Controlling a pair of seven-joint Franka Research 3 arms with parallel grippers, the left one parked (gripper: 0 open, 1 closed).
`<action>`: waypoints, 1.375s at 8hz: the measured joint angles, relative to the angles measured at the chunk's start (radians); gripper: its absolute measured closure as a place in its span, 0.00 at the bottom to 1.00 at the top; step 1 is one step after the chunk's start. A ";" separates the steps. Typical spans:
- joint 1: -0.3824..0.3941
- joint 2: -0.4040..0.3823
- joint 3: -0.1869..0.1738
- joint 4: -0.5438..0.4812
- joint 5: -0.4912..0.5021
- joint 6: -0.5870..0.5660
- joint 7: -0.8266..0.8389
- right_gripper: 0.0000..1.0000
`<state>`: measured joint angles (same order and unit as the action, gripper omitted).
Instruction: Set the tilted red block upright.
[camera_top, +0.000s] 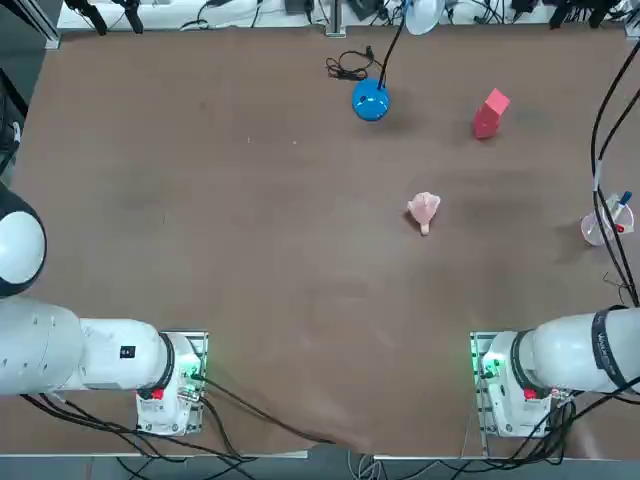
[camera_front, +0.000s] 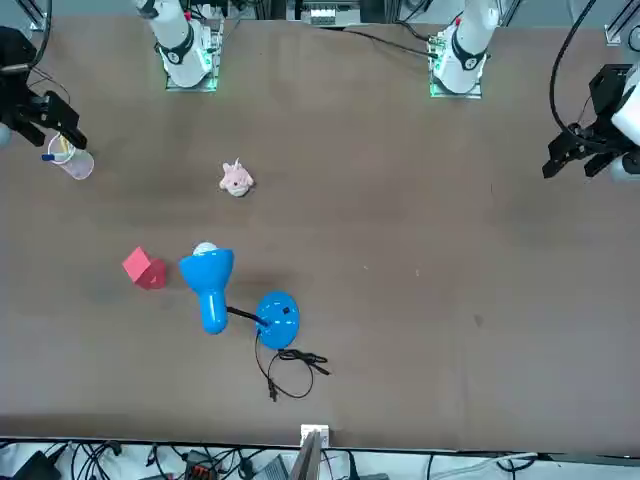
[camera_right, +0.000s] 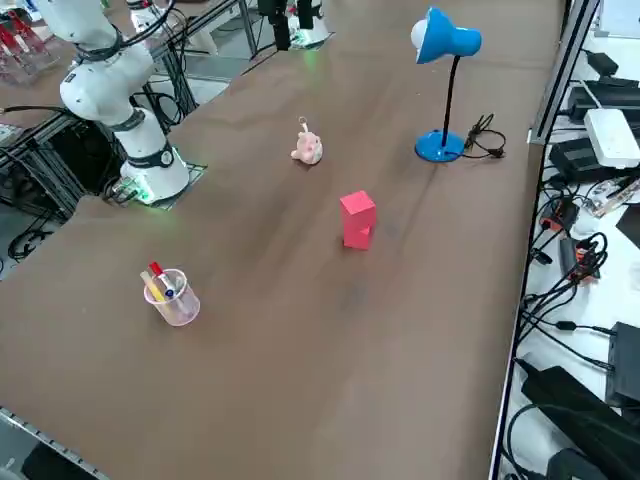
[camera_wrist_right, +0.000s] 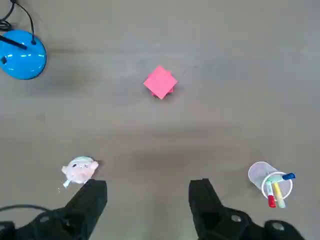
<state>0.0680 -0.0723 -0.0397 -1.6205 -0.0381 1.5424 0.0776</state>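
Brown and matte, the bench (camera_top: 250, 250) carries a few small things well apart from one another; the red block (camera_top: 489, 113) stands on the far part of the bench on the robot's right side, free of any grip, and in the right side view (camera_right: 357, 219) it looks close to upright; a blue desk lamp (camera_right: 445, 60) stands on its round base to the block's left, toward the far edge, with a black cord coiled beside it; a pale pink lumpy toy (camera_top: 424, 210) lies nearer the robot, between the block and the arm bases; a clear cup (camera_right: 176, 297) holding coloured pens lies near the bench's right edge; the right end effector (camera_wrist_right: 147, 200) hangs high above the bench, its two fingers spread wide and empty, with the block ahead of it.
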 joint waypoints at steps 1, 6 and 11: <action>0.001 0.011 0.004 -0.001 -0.001 0.021 0.020 0.00; -0.003 0.204 0.002 -0.052 -0.004 0.242 0.274 0.00; -0.003 0.406 0.000 -0.122 -0.006 0.474 0.629 0.00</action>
<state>0.0653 0.3338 -0.0396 -1.7424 -0.0439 2.0160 0.7064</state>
